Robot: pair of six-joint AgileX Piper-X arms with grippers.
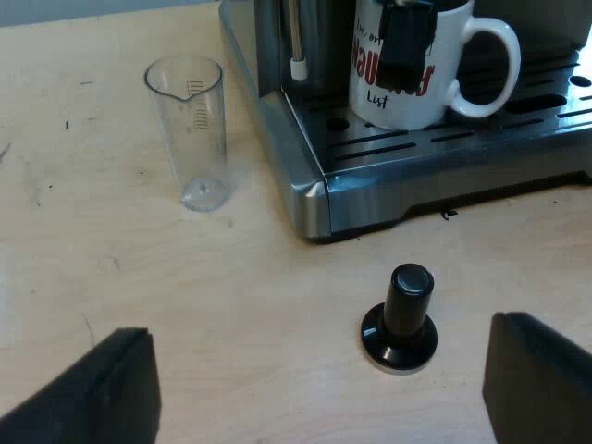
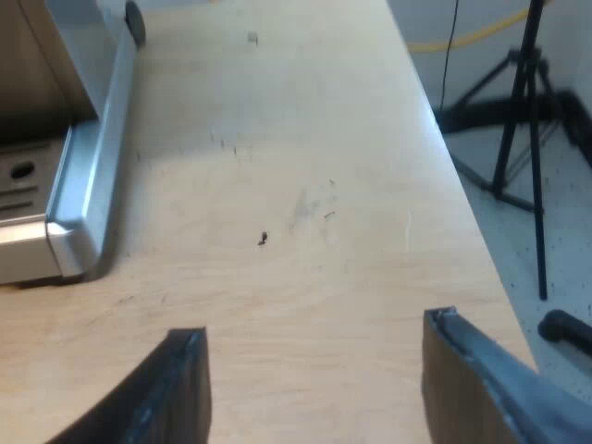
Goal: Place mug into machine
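The white ceramic mug with red and black lettering (image 1: 398, 92) stands upright on the slotted metal drip tray (image 1: 490, 137) of the silver espresso machine (image 1: 310, 190). It sits back from the tray's near edge, with its looped handle turned away from the thin metal steam wand with a white tip (image 1: 297, 55). A black part (image 1: 407, 42) hangs in front of the mug's rim and hides some of the lettering; I cannot tell what it is.

The left tool (image 1: 319, 388) hovers released over the pale wooden counter (image 1: 231, 277), and its two black fingers (image 1: 97, 393) are spread wide with nothing between them. The black-knobbed tamper (image 1: 402, 319) stands upright on its round base between those fingers and the machine's near corner, apart from both. The clear plastic measuring glass with printed marks (image 1: 190, 129) stands upright on the counter just beside the machine's side wall, without touching it.

The right tool (image 2: 314, 388) is also released, its fingers wide apart above bare counter, and it grasps nothing. One corner of the machine's silver base is near it, and a small dark speck (image 2: 263, 239) lies on the wood between that corner and the counter's long edge. Beyond that edge, on the grey floor (image 2: 555, 231), stands a black tripod stand (image 2: 529, 111), with a yellow cable (image 2: 462, 39) behind it.
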